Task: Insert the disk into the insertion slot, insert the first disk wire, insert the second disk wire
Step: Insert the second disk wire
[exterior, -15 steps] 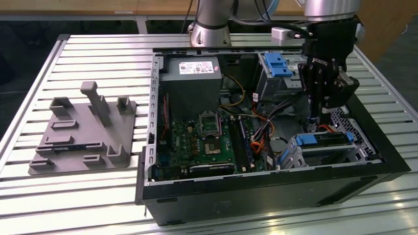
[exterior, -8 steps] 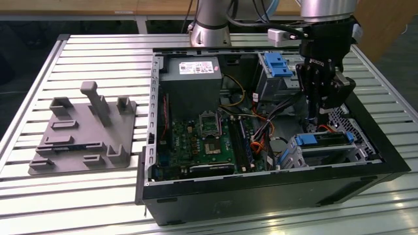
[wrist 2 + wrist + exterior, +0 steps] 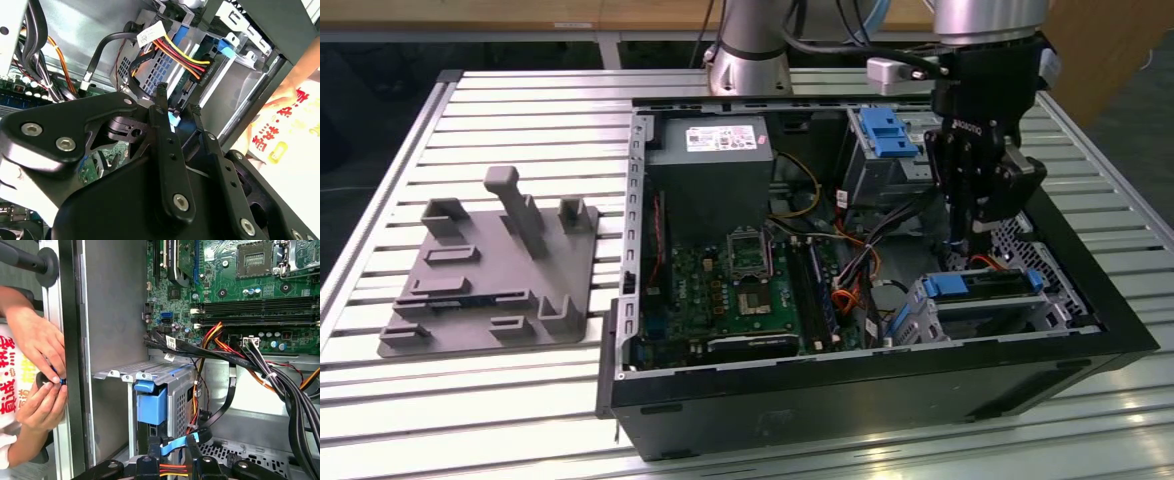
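Evidently gripper is part open around pale-blue wire plug, just by disk, which is already seated in insertion slot. Plug should be kept square w/ disk's port, pressed straight; nearby cable bundle shouldn't be snagged.

**Robot arm and gripper: external appearance**
The arm has silver-grey tubular links at the top of the exterior view, with black cables alongside. The gripper is matt black with white lettering; in the second wrist view its rounded black plates carry silver screw heads.
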Robot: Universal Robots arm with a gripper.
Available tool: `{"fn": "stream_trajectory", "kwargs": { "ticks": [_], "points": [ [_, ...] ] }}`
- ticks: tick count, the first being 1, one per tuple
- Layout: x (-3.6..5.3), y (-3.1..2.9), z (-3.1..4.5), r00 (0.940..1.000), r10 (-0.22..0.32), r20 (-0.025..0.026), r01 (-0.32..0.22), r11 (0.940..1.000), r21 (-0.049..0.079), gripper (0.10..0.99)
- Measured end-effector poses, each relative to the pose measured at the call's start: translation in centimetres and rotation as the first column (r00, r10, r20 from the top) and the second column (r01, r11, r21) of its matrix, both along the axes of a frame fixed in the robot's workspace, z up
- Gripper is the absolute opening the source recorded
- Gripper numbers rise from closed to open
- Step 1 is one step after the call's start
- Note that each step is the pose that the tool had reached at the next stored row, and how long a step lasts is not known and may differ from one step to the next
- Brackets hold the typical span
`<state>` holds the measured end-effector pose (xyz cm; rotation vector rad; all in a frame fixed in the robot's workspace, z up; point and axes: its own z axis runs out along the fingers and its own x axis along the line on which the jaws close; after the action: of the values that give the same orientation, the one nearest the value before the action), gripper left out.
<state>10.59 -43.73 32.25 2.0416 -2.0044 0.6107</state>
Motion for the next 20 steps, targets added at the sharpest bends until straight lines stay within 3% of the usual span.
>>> {"fn": "stream_trajectory", "kwargs": {
  "ticks": [8, 17, 19, 20],
  "points": [
    [0.00, 0.10, 0.52, 1.0000, -0.003, 0.0000, 0.003, 1.0000, -0.006, 0.337],
    [-0.01, 0.10, 0.49, 1.0000, -0.008, 0.0000, 0.008, 0.9999, -0.006, 0.337],
    [-0.01, 0.10, 0.44, 1.0000, -0.009, 0.0000, 0.009, 0.9999, -0.006, 0.325],
    [-0.01, 0.10, 0.42, 1.0000, -0.010, 0.0000, 0.010, 0.9999, -0.006, 0.259]
  ]
}}
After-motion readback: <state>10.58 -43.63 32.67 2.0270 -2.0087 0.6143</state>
